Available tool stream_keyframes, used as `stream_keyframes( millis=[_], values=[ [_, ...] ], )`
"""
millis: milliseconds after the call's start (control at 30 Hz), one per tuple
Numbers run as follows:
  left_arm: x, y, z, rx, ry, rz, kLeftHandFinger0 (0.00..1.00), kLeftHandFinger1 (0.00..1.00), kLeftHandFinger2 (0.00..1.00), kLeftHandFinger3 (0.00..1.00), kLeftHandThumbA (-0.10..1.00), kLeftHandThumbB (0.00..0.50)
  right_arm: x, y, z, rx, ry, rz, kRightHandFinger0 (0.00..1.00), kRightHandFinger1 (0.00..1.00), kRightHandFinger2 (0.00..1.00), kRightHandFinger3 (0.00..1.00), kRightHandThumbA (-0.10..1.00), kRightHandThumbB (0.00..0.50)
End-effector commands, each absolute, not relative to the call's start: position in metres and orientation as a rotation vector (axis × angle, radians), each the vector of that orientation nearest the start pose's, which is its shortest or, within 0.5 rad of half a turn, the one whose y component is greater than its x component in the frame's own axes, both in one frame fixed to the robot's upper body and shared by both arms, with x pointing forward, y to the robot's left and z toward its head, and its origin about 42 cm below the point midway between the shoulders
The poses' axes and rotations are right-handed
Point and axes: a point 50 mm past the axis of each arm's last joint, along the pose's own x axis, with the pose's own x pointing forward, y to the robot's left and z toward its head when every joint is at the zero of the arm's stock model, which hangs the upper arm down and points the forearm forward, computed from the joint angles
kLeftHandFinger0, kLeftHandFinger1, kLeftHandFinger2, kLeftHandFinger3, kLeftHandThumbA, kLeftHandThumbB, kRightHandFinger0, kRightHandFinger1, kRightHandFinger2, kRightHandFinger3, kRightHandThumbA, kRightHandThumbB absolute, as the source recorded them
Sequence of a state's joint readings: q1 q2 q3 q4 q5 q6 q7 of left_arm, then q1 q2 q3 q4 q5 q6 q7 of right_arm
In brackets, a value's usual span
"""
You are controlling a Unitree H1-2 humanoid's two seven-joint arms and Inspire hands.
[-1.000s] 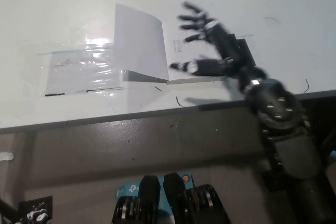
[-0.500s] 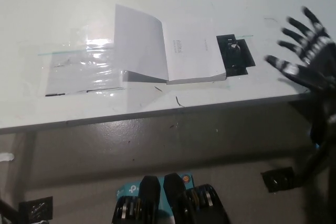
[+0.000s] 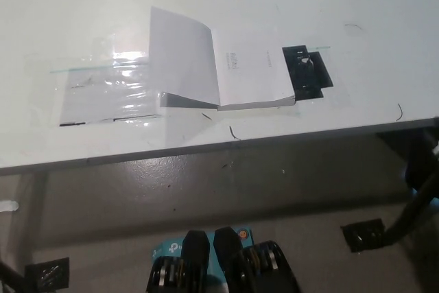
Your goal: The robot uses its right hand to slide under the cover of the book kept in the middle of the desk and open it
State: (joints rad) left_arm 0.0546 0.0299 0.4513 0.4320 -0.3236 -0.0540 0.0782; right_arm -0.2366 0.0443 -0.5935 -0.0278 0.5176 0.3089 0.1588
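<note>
There was only the one view, from the robot's head, tilted steeply down and forward. It stood back a little, taking in the white desk (image 3: 357, 66) across the upper half and the grey floor (image 3: 206, 190) beneath its near edge.

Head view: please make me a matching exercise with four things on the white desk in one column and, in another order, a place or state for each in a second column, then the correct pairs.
Things:
1. White paperback book
2. Raised white cover
3. Black flat piece
4. Clear plastic sheet

Places or states:
A. lies flat at the desk's left part
B. lies open in the middle
C. stands tilted up over the book's left side
D. lies against the book's right edge

Pairs: 1-B, 2-C, 3-D, 4-A
</note>
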Motion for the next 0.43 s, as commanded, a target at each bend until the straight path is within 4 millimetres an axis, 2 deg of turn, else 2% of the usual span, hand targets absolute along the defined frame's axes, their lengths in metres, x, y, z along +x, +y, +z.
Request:
stream_keyframes(
  millis=[0,33,67,133,167,233,300,400],
  values=[
    [0.194,0.344,-0.026,-0.355,0.305,0.645,0.80,0.76,0.78,0.82,0.86,0.193,0.315,-0.319,0.133,0.799,-0.170,-0.239,0.75,0.85,0.94,1.00,1.00,0.244],
    [0.194,0.344,-0.026,-0.362,0.304,0.647,0.80,0.76,0.78,0.82,0.86,0.191,0.312,-0.317,0.125,0.801,-0.147,-0.267,0.74,0.85,0.95,1.00,1.00,0.247],
    [0.194,0.345,-0.027,-0.365,0.304,0.649,0.79,0.76,0.78,0.82,0.85,0.204,0.309,-0.315,0.117,0.819,-0.132,-0.283,0.77,0.86,0.95,1.00,1.00,0.246],
    [0.195,0.345,-0.028,-0.368,0.307,0.656,0.78,0.75,0.77,0.81,0.85,0.199,0.299,-0.309,0.089,0.867,-0.087,-0.324,0.85,0.91,1.00,1.00,1.00,0.246],
    [0.195,0.345,-0.029,-0.372,0.305,0.657,0.79,0.75,0.77,0.81,0.85,0.209,0.298,-0.307,0.083,0.872,-0.072,-0.332,0.86,0.92,1.00,1.00,1.00,0.235],
    [0.195,0.344,-0.029,-0.375,0.302,0.647,0.79,0.75,0.78,0.81,0.87,0.202,0.294,-0.304,0.069,0.894,-0.035,-0.357,0.87,0.91,1.00,1.00,1.00,0.238],
    [0.197,0.343,-0.028,-0.383,0.303,0.650,0.77,0.73,0.77,0.81,0.87,0.205,0.290,-0.298,0.047,0.936,0.026,-0.397,0.84,0.89,1.00,1.00,1.00,0.228],
    [0.197,0.343,-0.028,-0.389,0.302,0.649,0.76,0.73,0.76,0.81,0.87,0.203,0.288,-0.296,0.039,0.955,0.042,-0.407,0.86,0.92,1.00,1.00,1.00,0.227]
  ],
)
